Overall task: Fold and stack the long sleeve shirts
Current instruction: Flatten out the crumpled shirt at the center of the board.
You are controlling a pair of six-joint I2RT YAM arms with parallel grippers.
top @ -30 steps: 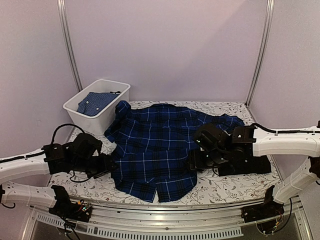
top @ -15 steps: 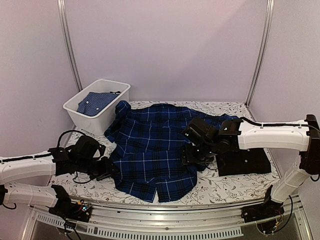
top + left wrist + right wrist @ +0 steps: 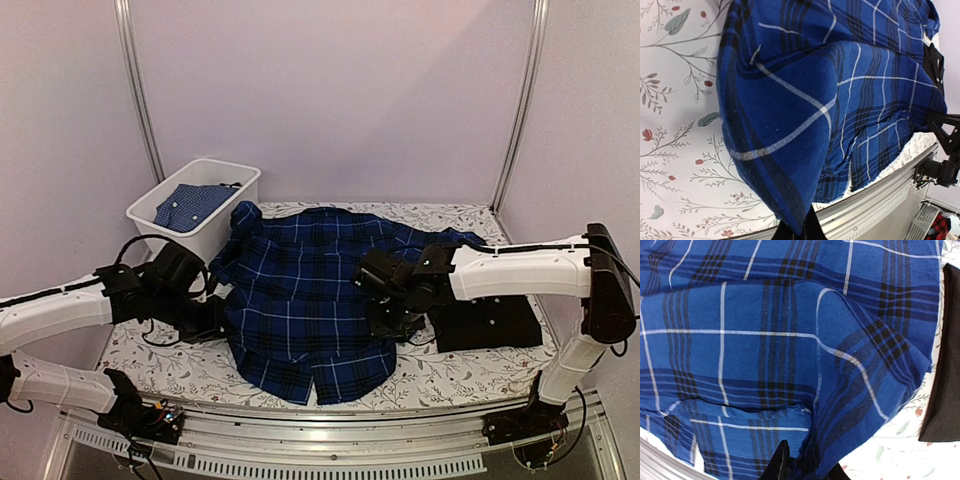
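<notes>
I log the left gripper (image 3: pixel 798 232) clamped fully shut on the left edge of the plaid shirt (image 3: pixel 300 290), the right gripper (image 3: pixel 807 467) pinching its right edge, the shirt spread across the floral table (image 3: pixel 180 365), and the black shirt (image 3: pixel 492 325) flat just beside it.

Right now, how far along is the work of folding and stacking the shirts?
Done: the black shirt lies folded flat on the right of the table. In hand: the plaid shirt is spread open, the left gripper and right gripper each pinching a side edge. Left: folding it and stacking it with the black one; a blue checked garment also waits in the white bin.
</notes>
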